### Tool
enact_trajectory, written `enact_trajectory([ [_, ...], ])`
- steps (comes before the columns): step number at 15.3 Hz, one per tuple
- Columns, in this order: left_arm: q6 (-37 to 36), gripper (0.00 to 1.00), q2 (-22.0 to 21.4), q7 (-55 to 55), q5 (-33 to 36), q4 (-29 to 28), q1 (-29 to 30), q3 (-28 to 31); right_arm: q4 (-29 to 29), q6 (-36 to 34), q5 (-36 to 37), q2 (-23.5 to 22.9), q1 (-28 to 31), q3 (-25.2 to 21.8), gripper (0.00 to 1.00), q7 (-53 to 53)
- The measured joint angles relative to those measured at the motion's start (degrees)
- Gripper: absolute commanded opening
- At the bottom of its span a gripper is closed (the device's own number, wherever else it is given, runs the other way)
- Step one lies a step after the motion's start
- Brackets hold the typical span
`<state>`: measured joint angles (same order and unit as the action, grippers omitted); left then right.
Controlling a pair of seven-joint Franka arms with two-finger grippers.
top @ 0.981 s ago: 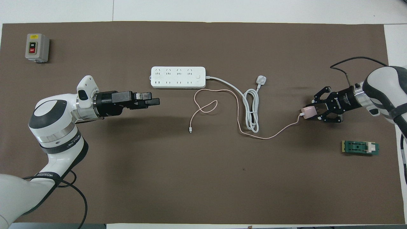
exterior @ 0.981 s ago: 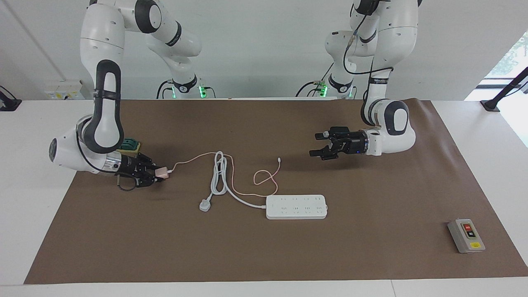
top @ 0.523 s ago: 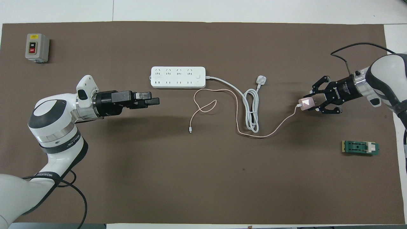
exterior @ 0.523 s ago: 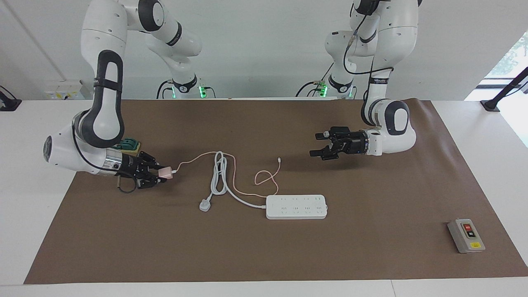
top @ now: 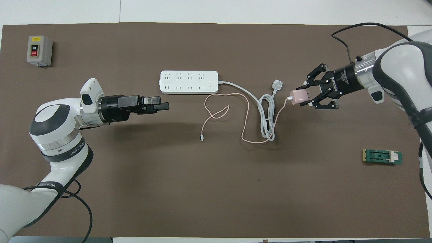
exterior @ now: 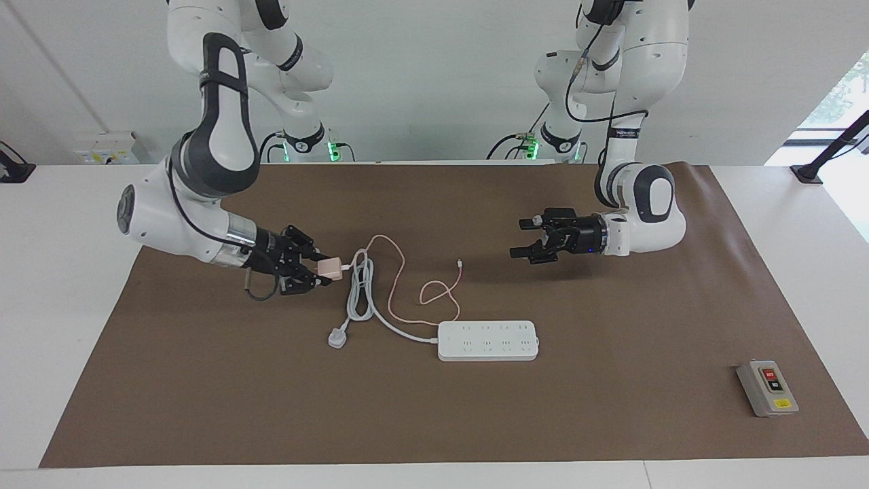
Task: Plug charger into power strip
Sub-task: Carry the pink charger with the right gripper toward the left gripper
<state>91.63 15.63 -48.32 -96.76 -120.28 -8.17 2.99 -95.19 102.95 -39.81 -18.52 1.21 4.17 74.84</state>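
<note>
Sitting clamped between the right gripper (exterior: 313, 267) jaws, the charger (exterior: 330, 267).

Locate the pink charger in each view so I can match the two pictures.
Facing view: the charger sits left of centre, held in the right claw, beside the coiled white cord.
Overhead view: the charger sits right of centre, in the same claw, beside the grey-white plug.
Shared landmark: the power strip, near mid-table in both.
</note>
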Motion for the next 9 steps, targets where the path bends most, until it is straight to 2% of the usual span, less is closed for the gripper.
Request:
enact_trajectory([
  [4, 0.0, 1.0, 0.0, 2.7, 0.0, 0.0, 0.0, 0.0, 0.0, 3.9, -0.1, 2.5, -6.2, 0.0, 0.12, 7.3],
  [9, 0.5, 1.0, 0.0, 3.8, 0.0, 0.0, -0.1, -0.1, 0.0, 9.0, -1.4, 3.4, -12.2, 0.0, 0.12, 13.2],
])
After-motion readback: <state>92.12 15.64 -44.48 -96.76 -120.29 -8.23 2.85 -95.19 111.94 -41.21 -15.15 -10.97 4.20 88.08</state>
